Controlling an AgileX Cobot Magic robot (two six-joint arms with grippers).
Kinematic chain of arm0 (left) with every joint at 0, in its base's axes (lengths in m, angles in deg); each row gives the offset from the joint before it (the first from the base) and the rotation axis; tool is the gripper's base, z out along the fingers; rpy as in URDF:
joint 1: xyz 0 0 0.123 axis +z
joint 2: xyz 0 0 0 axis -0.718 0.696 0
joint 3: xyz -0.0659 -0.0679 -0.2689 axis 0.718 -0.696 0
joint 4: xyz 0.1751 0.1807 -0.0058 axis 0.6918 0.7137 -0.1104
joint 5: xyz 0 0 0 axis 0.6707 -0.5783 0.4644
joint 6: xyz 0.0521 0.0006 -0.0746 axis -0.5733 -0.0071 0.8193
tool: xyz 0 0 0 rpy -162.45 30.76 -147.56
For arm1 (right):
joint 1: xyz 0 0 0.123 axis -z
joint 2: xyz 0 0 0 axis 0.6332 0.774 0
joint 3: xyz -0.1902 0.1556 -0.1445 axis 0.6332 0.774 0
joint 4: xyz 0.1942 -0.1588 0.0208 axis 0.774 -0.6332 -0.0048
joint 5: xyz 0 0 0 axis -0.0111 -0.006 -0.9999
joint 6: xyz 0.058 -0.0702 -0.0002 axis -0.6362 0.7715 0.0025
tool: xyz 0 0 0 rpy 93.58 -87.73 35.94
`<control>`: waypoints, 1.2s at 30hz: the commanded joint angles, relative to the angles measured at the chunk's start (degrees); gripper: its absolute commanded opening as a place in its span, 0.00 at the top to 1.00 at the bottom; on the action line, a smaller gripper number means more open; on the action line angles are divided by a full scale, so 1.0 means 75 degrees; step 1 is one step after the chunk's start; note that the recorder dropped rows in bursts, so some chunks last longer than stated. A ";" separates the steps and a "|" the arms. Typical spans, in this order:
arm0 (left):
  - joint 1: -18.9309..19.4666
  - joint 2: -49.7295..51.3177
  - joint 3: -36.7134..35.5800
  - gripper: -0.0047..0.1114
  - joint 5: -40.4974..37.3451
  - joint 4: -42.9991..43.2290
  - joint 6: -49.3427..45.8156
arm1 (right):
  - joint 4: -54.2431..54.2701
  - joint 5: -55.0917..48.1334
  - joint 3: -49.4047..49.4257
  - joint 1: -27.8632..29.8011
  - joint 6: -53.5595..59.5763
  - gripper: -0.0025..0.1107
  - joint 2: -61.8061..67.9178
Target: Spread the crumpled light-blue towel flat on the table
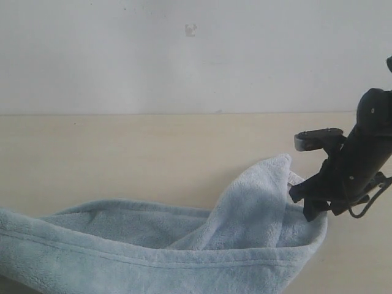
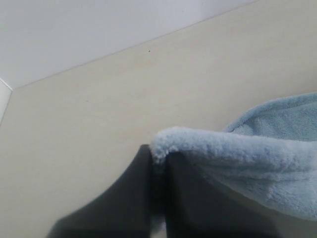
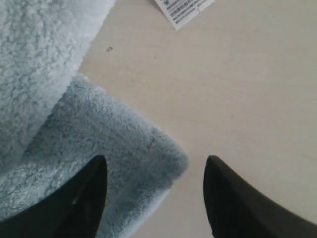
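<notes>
The pale-blue plush towel (image 1: 184, 245) lies folded over itself along the near side of the beige table (image 1: 122, 153), with a raised fold peaking at the right. My right gripper (image 1: 300, 205) hangs at that fold's right edge. In the right wrist view it (image 3: 156, 168) stands open above a rounded towel corner (image 3: 124, 148), nothing pinched; a white tag (image 3: 185, 10) lies on the table beyond. The left gripper (image 2: 157, 153) is shut on a towel (image 2: 257, 158) edge, fleece bulging over its fingertips. That gripper is out of the exterior view.
A grey-white wall (image 1: 184, 55) rises behind the table's far edge. Bare tabletop stretches behind the towel and to its left. The table's corner (image 2: 10, 91) shows in the left wrist view.
</notes>
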 commanded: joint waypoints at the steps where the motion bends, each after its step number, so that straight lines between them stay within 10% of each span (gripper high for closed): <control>1: 0.0021 -0.0049 -0.0025 0.92 0.0132 -0.0024 0.0083 | 0.0093 0.0116 -0.0007 0.0058 0.0023 0.49 0.0150; 6: 0.0021 -0.0049 -0.0025 0.92 0.0132 -0.0024 0.0083 | 0.0121 0.0284 -0.0007 0.0058 0.0023 0.52 0.0262; 20: 0.0021 -0.0049 -0.0025 0.92 0.0130 0.0038 0.0083 | 0.0529 0.0248 0.0000 0.0000 0.0343 0.98 0.0074; 36: 0.0021 -0.0595 0.0068 0.92 0.0450 0.0075 0.0083 | -0.1584 -0.1331 0.0000 0.0000 -0.1260 0.98 -0.5091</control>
